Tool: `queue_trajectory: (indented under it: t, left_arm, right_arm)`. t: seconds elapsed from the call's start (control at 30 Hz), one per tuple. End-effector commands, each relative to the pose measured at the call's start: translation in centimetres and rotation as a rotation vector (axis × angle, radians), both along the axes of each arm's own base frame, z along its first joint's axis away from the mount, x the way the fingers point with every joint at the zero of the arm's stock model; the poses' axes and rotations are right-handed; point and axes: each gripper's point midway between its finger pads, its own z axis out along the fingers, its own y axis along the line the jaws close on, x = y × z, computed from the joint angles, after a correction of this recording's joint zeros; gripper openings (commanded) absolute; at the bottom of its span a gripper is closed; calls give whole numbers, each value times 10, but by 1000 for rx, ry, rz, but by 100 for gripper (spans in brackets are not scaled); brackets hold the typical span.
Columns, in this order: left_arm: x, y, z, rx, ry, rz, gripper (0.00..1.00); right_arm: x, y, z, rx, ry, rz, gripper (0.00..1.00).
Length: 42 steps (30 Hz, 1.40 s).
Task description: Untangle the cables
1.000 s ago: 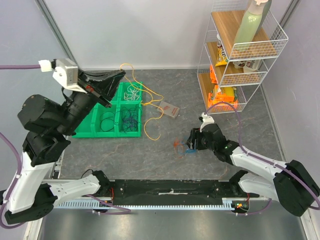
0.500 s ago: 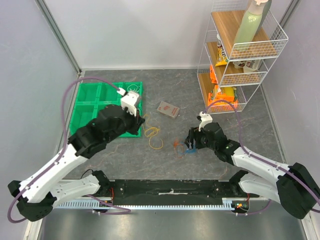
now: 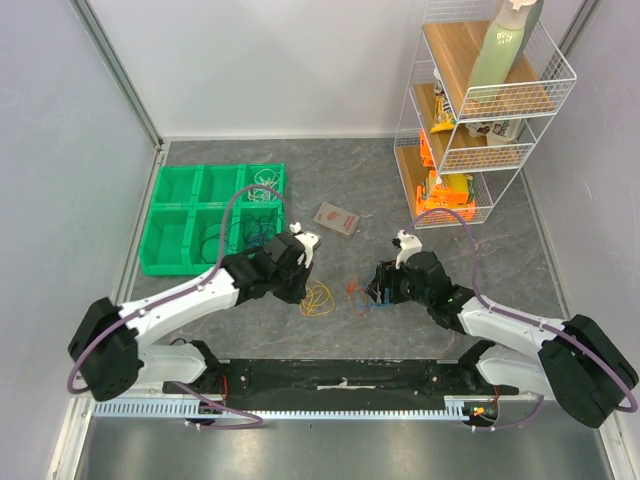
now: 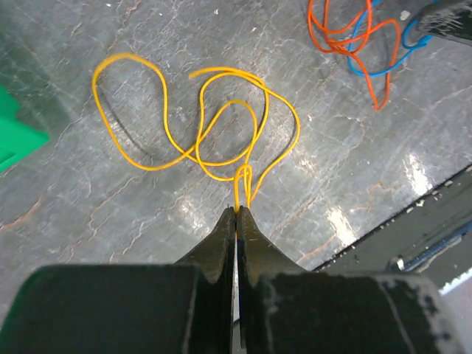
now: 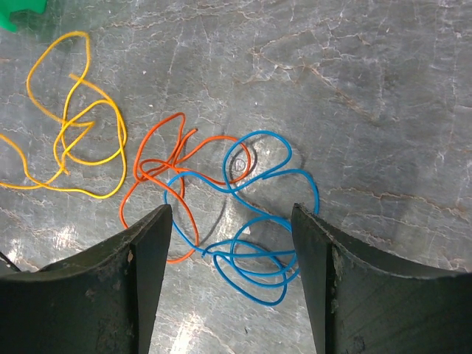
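Yellow cable (image 3: 318,298) lies on the worktop (image 3: 330,170), grasped by the left tool (image 4: 236,210); beside it, the right tool (image 5: 230,212) gapes over orange-blue cables (image 3: 359,297).

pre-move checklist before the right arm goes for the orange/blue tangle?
1. Grip: left gripper shut on yellow cable: ok.
2. Gap between yellow cable and the other two: ok.
3. Approach: right gripper open over the tangle: ok.
4. Split of orange cable from blue cable: not ok, loops interlaced.
5. Knots in yellow cable: cannot tell, its loops cross.
6. Distance from green tray to both grippers: ok.
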Motion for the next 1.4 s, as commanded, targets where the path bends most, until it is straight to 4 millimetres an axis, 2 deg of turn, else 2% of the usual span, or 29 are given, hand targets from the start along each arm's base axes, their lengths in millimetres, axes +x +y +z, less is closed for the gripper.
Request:
queue_trajectory:
  t: [0.0,0.07,0.13,0.2,0.37,0.5,0.63,0.77,0.97,1.03,1.1,1.2,1.27,1.37]
  left_arm:
    - [14,-23,-2,-49,-8,0,5]
    - [17,-24,-9,-37,-3,5,16]
    - [20,-24,-15,-18,-4,15,34]
    - [23,-22,-21,1,-2,30,47]
    - [32,-21,-28,36,-23,47,91]
    - [42,-21,-34,69,-43,69,95]
    - [61,-18,-42,130,-76,127,96]
    - [75,-29,-52,160,-74,143,96]
    - [83,-44,-68,154,-48,143,97]
    - [83,-47,-73,157,-33,137,84]
    - [82,-44,-76,166,-31,148,53]
    - [81,-39,-75,173,-37,157,25]
    - [82,-37,-67,167,-56,159,3]
    - [83,-37,-45,133,-94,135,2]
  right_arm:
    - [4,2,10,45,-75,3,73]
    - [3,3,12,54,-82,7,73]
    - [3,3,14,63,-94,8,73]
    - [2,2,15,68,-102,9,73]
    - [0,-1,21,94,-140,3,73]
    - [-2,-5,26,110,-164,-12,73]
    - [-3,-8,29,117,-176,-23,73]
    - [-3,-8,28,117,-176,-25,73]
    - [-4,-10,28,117,-178,-30,73]
    - [-4,-11,29,119,-182,-36,73]
    - [-4,-11,29,122,-186,-36,73]
    - [-4,-12,29,120,-185,-38,73]
    - [-4,-11,28,118,-181,-38,73]
    - [-4,-11,28,117,-178,-37,73]
